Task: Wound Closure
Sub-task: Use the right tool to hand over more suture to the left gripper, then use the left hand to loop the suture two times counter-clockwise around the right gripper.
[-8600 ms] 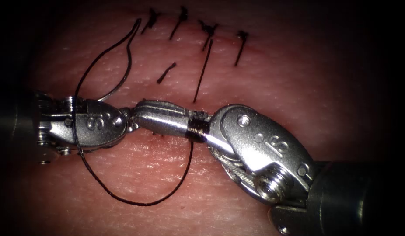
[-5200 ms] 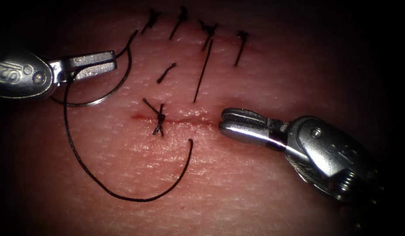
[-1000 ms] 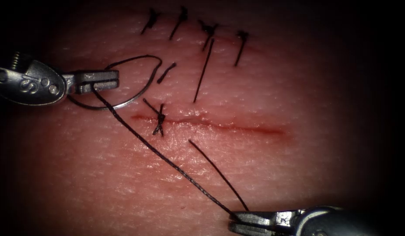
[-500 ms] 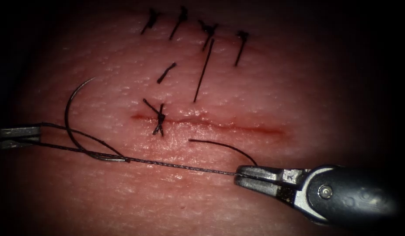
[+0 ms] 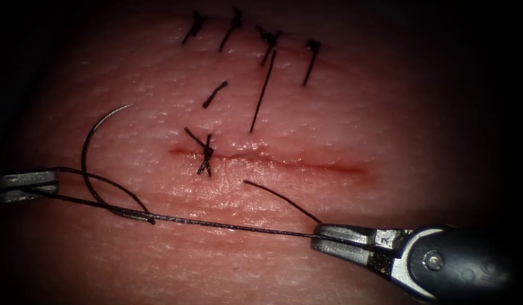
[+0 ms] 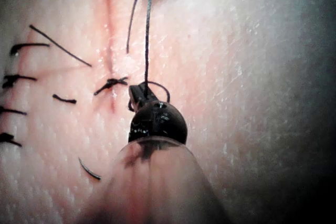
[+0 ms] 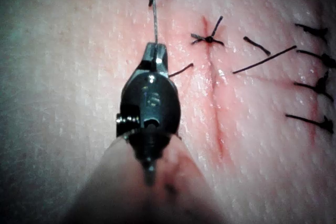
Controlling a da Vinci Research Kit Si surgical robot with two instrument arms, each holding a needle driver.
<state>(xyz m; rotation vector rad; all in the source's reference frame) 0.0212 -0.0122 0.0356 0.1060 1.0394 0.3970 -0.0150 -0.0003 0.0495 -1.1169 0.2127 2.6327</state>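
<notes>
The tissue [image 5: 306,101] has a cut [image 5: 295,163] with one knotted stitch [image 5: 206,151] at its left end. My left tool [image 5: 55,182] is at the picture's left edge, jaws shut on the thread [image 5: 227,226] near the needle's tail. The curved needle [image 5: 84,161] lies free on the tissue, left of the cut, held by neither tool. My right tool [image 5: 318,235], below the cut, is shut on the same thread, which runs taut between the tools. A short free tail [image 5: 281,200] rises from the right jaws. The left tool [image 6: 136,93] and right tool [image 7: 156,51] each show thread running from their tips.
A row of several finished stitches [image 5: 270,38] sits at the far edge of the tissue. A long cut thread end [image 5: 262,90] and a short scrap [image 5: 215,94] lie above the cut. Red fluid lines the cut.
My left tool dropped from the upper left to the left edge and still grips thread. The right tool took the thread and drew it right, taut.
</notes>
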